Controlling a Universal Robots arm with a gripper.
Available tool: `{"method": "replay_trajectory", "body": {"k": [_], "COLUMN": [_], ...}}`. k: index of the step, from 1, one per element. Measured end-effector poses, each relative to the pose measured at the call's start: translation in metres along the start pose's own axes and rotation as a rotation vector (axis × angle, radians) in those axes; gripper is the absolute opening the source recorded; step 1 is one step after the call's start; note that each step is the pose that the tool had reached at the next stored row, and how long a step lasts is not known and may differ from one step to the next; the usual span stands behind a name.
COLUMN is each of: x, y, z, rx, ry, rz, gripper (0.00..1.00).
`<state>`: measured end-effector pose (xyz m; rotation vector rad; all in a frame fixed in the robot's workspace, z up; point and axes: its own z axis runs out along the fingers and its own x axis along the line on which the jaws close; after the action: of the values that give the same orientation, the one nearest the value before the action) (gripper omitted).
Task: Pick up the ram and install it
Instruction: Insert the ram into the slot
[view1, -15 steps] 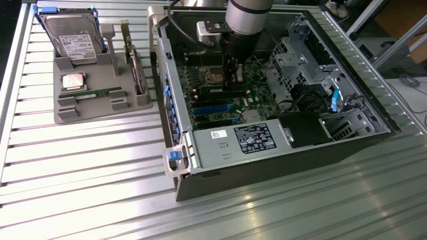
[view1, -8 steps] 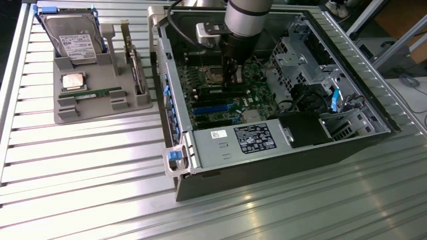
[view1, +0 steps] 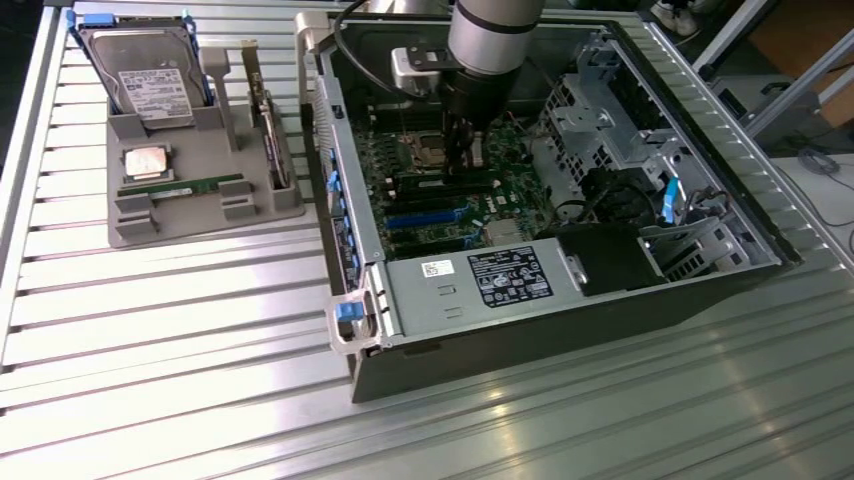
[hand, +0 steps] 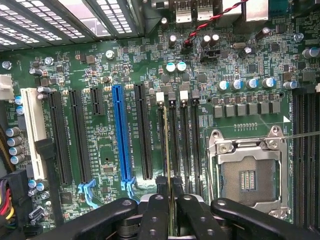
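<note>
Your work surface is a ribbed metal table (view1: 160, 340), with long silvery slats running across the exterior view from left to right and narrow dark grooves between them. Two things rest directly on it. Toward the exterior view's left you have a grey moulded holder (view1: 200, 212), standing flat with its base on the slats. Just beside it, toward the exterior view's right, sits an open computer case (view1: 534, 345). It lies on its side with the open face turned upward and takes up much of the table.

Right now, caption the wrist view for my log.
Gripper holds the ram edge-on along the memory slots, beside the empty processor socket.
</note>
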<state>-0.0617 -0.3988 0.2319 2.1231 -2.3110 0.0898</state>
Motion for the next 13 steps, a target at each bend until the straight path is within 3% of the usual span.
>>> {"method": "replay_trajectory", "body": {"k": [13], "x": [0.0003], "y": [0.0005], "z": [-0.0014], "rx": [0.0003], "ry": [-0.0003], "rz": [0.0], "gripper": [0.13]}}
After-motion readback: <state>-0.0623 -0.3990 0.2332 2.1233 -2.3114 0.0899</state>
